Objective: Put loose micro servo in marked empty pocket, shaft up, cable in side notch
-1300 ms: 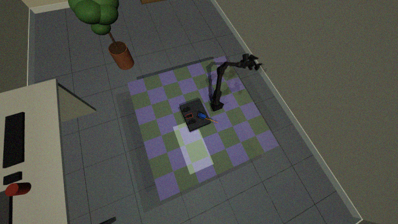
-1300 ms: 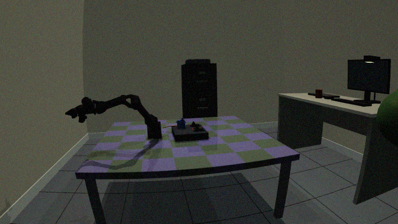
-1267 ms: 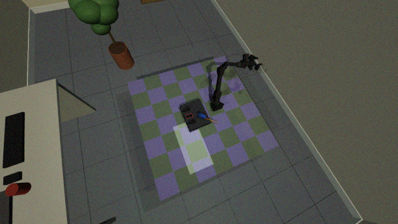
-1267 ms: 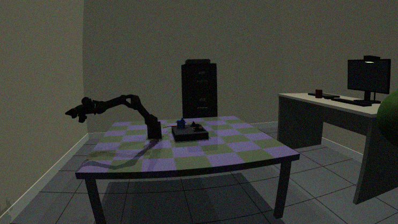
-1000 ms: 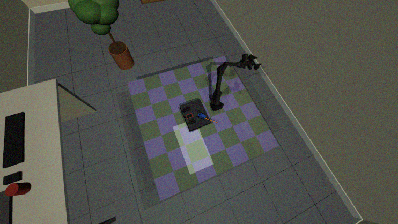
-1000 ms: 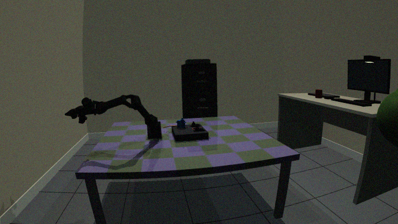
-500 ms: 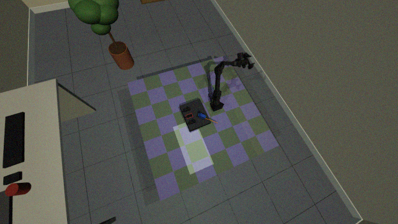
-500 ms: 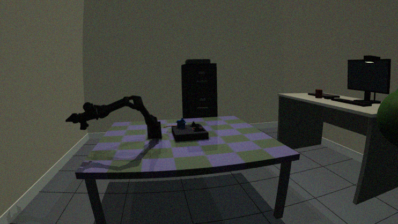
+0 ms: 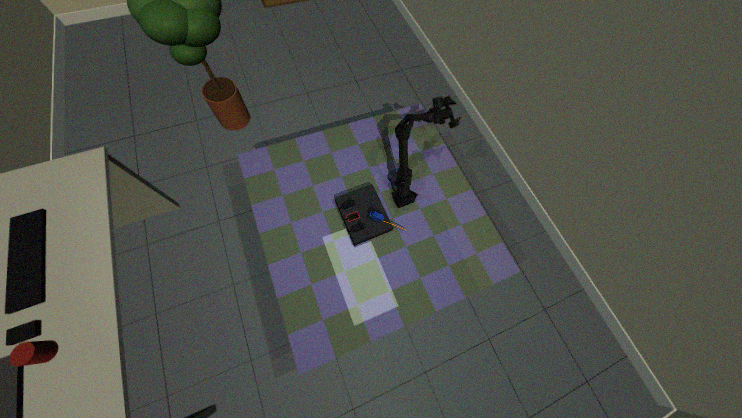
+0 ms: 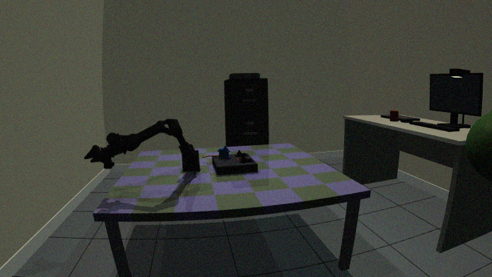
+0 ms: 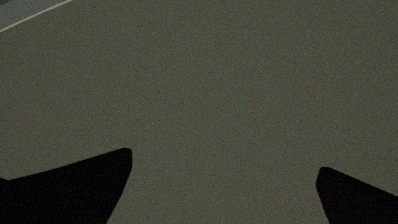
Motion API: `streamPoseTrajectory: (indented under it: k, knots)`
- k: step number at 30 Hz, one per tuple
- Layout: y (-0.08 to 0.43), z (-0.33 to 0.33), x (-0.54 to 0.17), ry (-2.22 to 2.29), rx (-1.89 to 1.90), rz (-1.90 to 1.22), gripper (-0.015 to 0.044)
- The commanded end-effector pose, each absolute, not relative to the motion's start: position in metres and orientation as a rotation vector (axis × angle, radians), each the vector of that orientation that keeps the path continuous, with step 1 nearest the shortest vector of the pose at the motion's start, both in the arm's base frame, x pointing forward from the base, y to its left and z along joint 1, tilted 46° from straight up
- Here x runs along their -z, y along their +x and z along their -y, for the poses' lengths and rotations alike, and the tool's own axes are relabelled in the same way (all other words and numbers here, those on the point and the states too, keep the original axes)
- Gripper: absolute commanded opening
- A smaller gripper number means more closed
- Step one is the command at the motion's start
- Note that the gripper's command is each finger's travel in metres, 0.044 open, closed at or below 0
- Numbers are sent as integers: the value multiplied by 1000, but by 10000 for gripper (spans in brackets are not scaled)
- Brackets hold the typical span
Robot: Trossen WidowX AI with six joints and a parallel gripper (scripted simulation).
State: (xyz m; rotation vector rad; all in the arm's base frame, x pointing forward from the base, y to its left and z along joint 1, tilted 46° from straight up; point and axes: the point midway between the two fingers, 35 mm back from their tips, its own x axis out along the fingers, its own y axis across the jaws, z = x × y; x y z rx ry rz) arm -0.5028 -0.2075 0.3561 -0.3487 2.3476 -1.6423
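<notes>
The loose blue micro servo (image 9: 376,215) (image 10: 224,152) stands on top of the dark deck (image 9: 369,229) (image 10: 235,169), on the side nearer the arm's base. It looks upright in the exterior view, ears out to its sides. Its orange cable (image 9: 394,225) (image 10: 209,156) runs out past the deck's edge. The pocket's red outline (image 9: 354,219) is on the deck, apart from the servo; nothing blue shows in it. My gripper (image 9: 456,111) (image 10: 95,162) (image 11: 226,168) is open and empty, far from the deck, out past the table's edge and facing the wall. The servo is outside the wrist view.
Dark low parts (image 9: 356,226) (image 10: 244,158) sit on the deck beside the pocket. The arm's base (image 9: 403,197) (image 10: 190,162) stands close to the deck on the checkered table (image 9: 311,347) (image 10: 278,197). The wall (image 9: 597,129) (image 10: 51,85) is beyond the gripper.
</notes>
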Motion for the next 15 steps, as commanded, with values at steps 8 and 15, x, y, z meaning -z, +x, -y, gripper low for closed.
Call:
streamPoseTrajectory:
  k: [8,15]
  knots:
    - [-465,250,-367,-413,1772,-2135,440]
    - [-443,273,-373,-444,1832,-2009,440]
